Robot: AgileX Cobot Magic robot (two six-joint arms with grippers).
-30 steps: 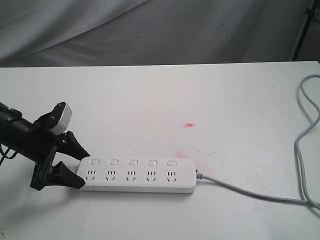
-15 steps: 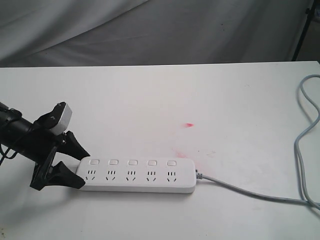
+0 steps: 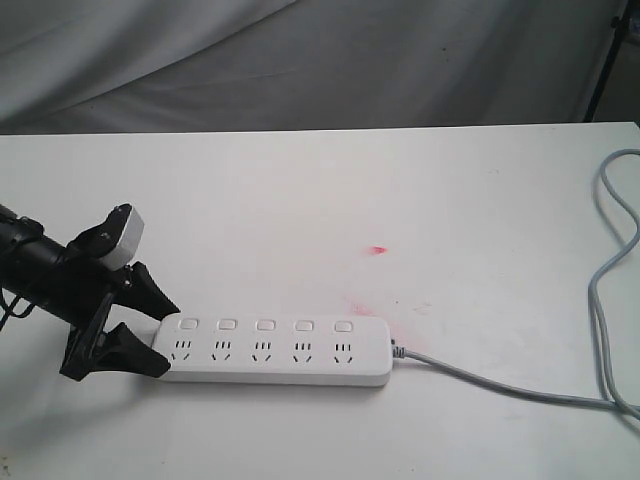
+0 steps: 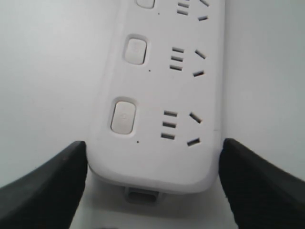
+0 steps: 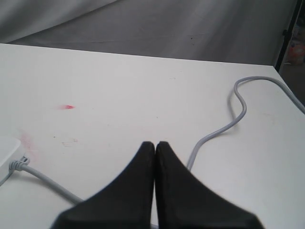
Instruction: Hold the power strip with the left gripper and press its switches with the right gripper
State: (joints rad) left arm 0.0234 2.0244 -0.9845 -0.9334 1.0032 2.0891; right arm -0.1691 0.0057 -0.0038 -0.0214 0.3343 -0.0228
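We are looking at a white table (image 3: 300, 200) with a grey cloth (image 3: 300, 60) hanging behind it. The power strip (image 3: 270, 350) is lying flat on the near part of the table, toward the left. Its long side is running left to right, and its sockets and switches (image 3: 265, 325) are facing up. The five switches are sitting in one row along the far edge of the strip, one above each socket. The grey cable (image 3: 500, 385) is leaving the right end of the strip. It is running over the table to the right edge and there it is bending back toward the far side.

The left gripper (image 3: 170, 340) is reaching in from the left and is pinching the left end of the power strip. In the left wrist view its two black fingers (image 4: 43, 186) are pressing on the two long sides of the strip. The end switch (image 4: 123, 117) is lying between them, a little further along the strip.

The right gripper (image 5: 155, 143) is not showing in the exterior view. In its own wrist view the two fingers are pressed together with nothing between them. They are pointing over bare table just beside the cable (image 5: 214, 136). The cable end of the strip (image 5: 9, 148) is well apart from them. A small red mark (image 3: 378, 249) is showing on the table behind the strip.
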